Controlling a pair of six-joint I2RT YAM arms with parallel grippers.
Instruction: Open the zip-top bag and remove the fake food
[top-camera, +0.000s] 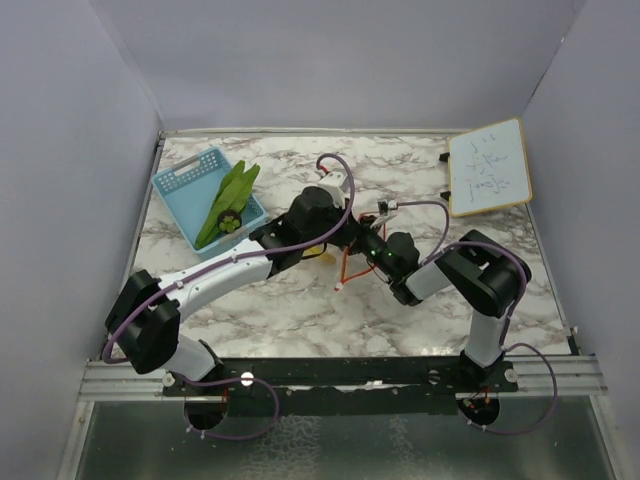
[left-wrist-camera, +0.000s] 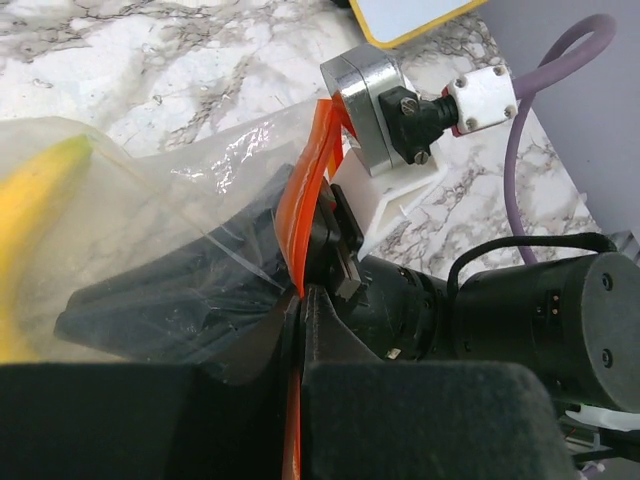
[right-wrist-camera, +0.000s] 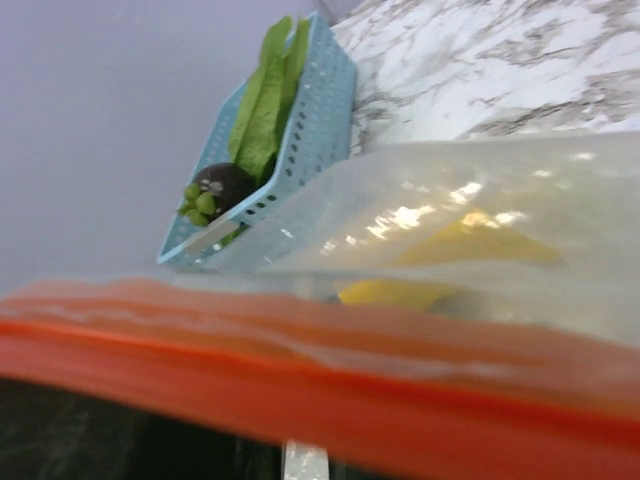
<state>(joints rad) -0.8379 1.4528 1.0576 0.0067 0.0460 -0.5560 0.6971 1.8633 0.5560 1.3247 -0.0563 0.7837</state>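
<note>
Zip-top bag (left-wrist-camera: 190, 190) gripped by left hand (left-wrist-camera: 300, 325), right hand (left-wrist-camera: 332, 255); yellow food (right-wrist-camera: 440, 262) inside.

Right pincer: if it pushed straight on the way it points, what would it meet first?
The right pincer is against the bag's orange zip strip, so the bag itself comes first. Next, probably the yellow toy piece inside it; the blue basket looks farther off, though depth is unclear.

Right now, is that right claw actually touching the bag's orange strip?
Touching. The left wrist view shows the right gripper against the orange strip of the zip-top bag, with no gap between them.
</note>
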